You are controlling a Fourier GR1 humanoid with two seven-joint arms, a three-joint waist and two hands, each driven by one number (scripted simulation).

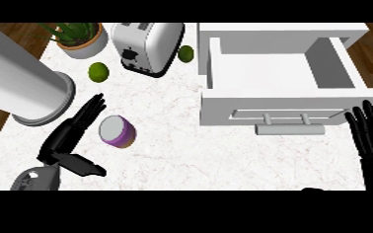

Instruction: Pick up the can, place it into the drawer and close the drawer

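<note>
Counter (218, 158) of pale marble carries everything here. Biggest on it is the white drawer (280, 69), pulled wide open at the right, nothing inside, its handle (290, 128) facing the robot. Next a tall grey canister (29, 86) at the left edge, then a toaster (149, 47) near the back, a potted plant (76, 39) beside it, and 2 limes (98, 71) (186, 53), one on each side of the toaster. The can (116, 131), purple with a grey top, stands upright on the counter left of the drawer and well apart from it.

The left hand (69, 138) lies just beside the can, fingers straight and spread, thumb out below, nothing held. The right hand (360, 131) rests near the right edge, fingers up and relaxed.

To my eye the grasp is the step in hand. It should go best if the left hand slides in until fingers and thumb bracket the can's side, then curls evenly so the can isn't tipped or nudged away.
</note>
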